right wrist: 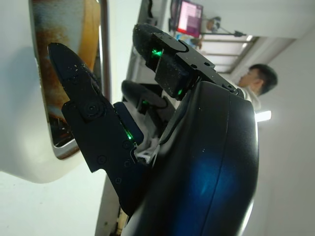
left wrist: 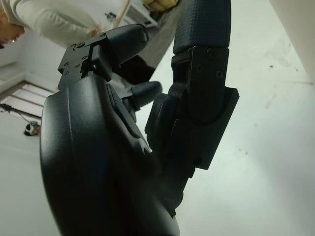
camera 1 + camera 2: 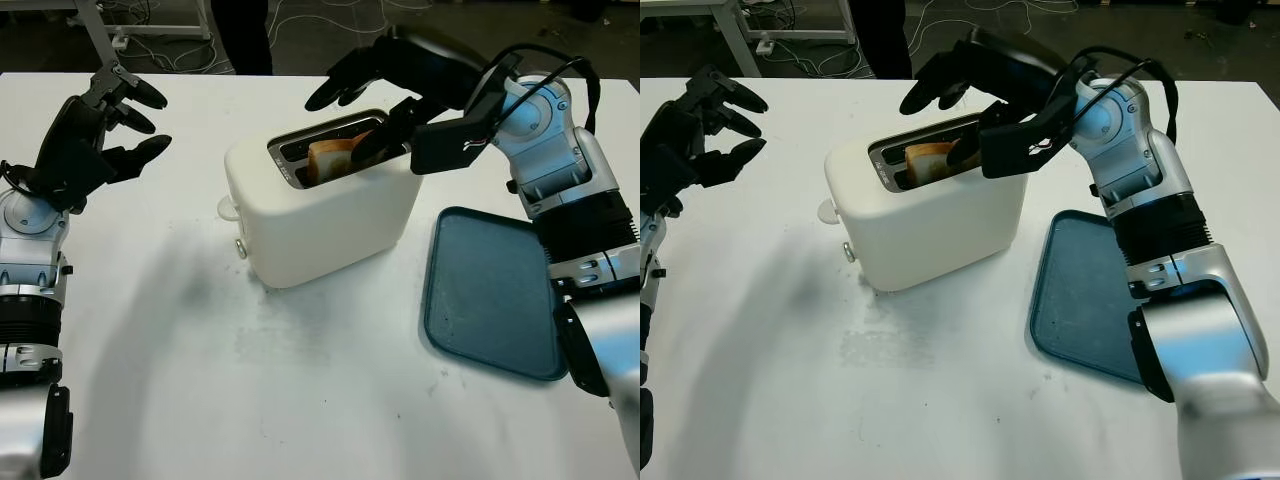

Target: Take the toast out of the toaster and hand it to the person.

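Observation:
A white toaster (image 3: pixel 320 215) stands mid-table with a slice of toast (image 3: pixel 335 157) upright in its slot. My right hand (image 3: pixel 345 125) hovers over the slot, open. Its thumb (image 1: pixel 81 103) points down just in front of the toast (image 1: pixel 64 24), while the other fingers (image 3: pixel 335 85) reach above the toaster's far edge, clear of the slice. Whether the thumb touches the toast I cannot tell. My left hand (image 3: pixel 110 130) is raised above the table's far left, open and holding nothing.
A teal tray (image 3: pixel 490 290) lies flat to the right of the toaster, under my right forearm. A person stands beyond the table's far edge (image 3: pixel 245 35), also seen behind my hands (image 2: pixel 44 19) (image 1: pixel 256 81). Cables lie on the floor behind.

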